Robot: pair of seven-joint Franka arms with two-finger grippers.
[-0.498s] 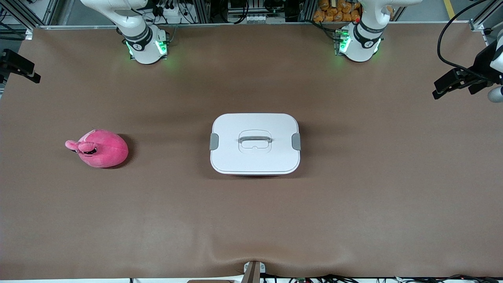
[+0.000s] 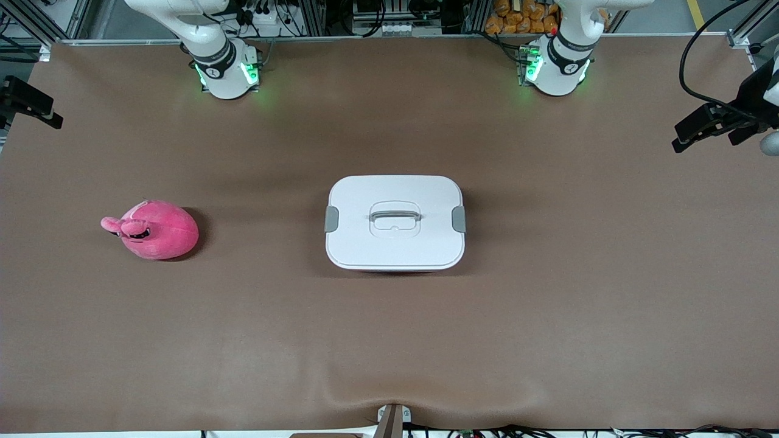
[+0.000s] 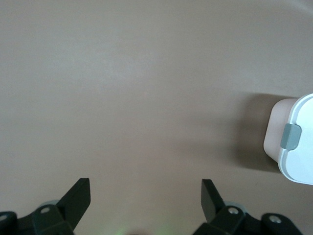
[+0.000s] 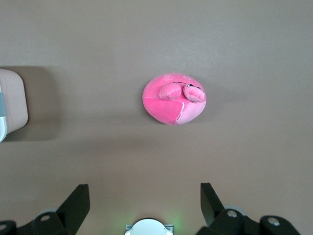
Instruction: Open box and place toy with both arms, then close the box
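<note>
The box (image 2: 395,246) stands mid-table with its white lid on, grey clips at both ends and a grey handle (image 2: 395,215) in the centre. Toward the right arm's end of the table lies the pink toy (image 2: 159,231). The two arms' green-lit bases and both grippers show in the front view. My left gripper (image 3: 145,188) hangs open high over bare table, with the box (image 3: 296,147) off to one side. My right gripper (image 4: 145,192) is also open and empty, high over its own base, with the toy (image 4: 172,100) well ahead of it and a corner of the box (image 4: 12,103) at the view's edge.
The brown table cover (image 2: 389,340) spreads wide around the box and toy. My black left gripper with its cable (image 2: 709,125) overhangs the left arm's end, and my black right gripper hangs at the right arm's end.
My left gripper has shifted slightly. Box, toy and arm bases have not moved.
</note>
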